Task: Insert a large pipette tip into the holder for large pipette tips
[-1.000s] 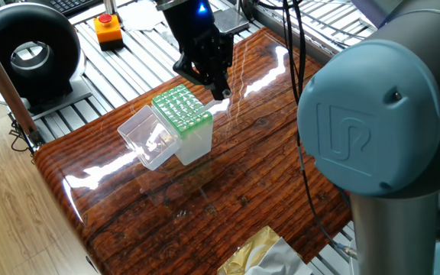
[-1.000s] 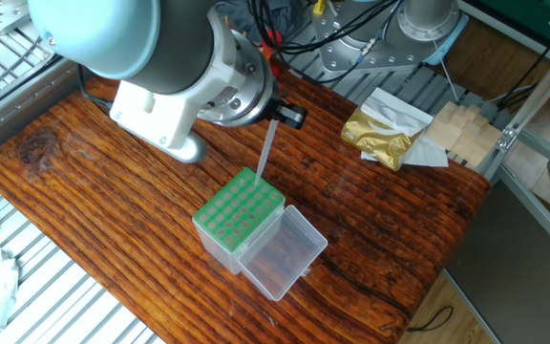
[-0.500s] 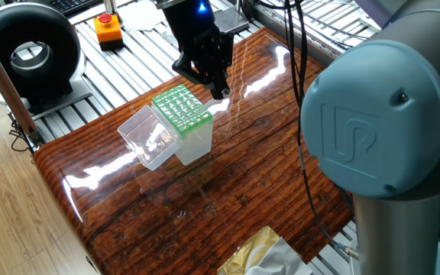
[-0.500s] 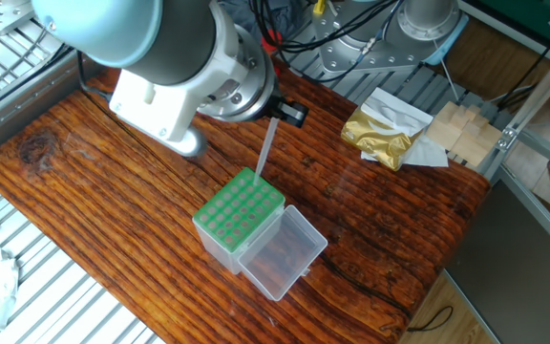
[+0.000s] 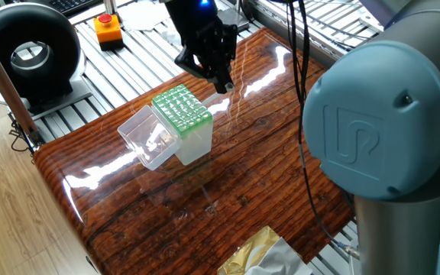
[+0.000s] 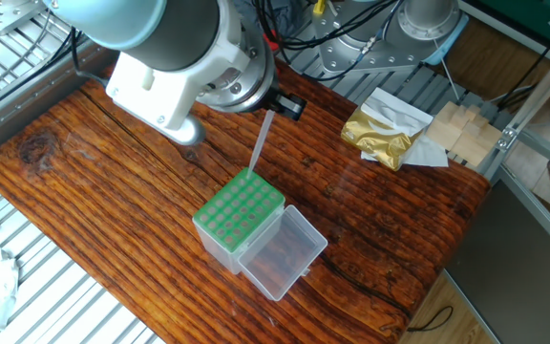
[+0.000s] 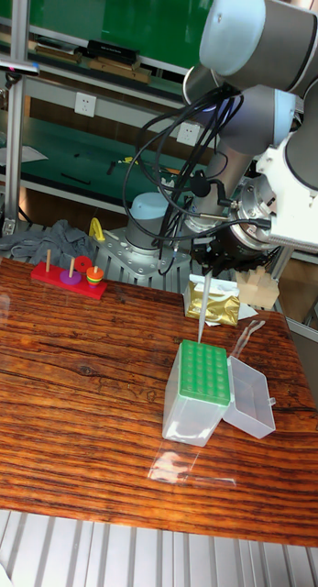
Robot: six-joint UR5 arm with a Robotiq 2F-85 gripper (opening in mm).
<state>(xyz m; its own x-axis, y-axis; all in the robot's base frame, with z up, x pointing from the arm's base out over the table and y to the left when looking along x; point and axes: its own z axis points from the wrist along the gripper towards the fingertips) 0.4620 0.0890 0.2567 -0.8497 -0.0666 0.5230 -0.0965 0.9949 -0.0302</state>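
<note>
Clear plastic, the pipette tip [image 6: 259, 144] clamped in the end effector [image 6: 267, 113] has risen slightly and now hangs just above the back edge of the green-topped holder [image 6: 240, 208], so insertion is not yet done.

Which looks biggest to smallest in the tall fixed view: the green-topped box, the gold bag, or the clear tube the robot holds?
1. The green-topped box, clearly largest.
2. The gold bag, though it sits farther back, so it may only look smaller.
3. The clear tube, long but very thin.
</note>
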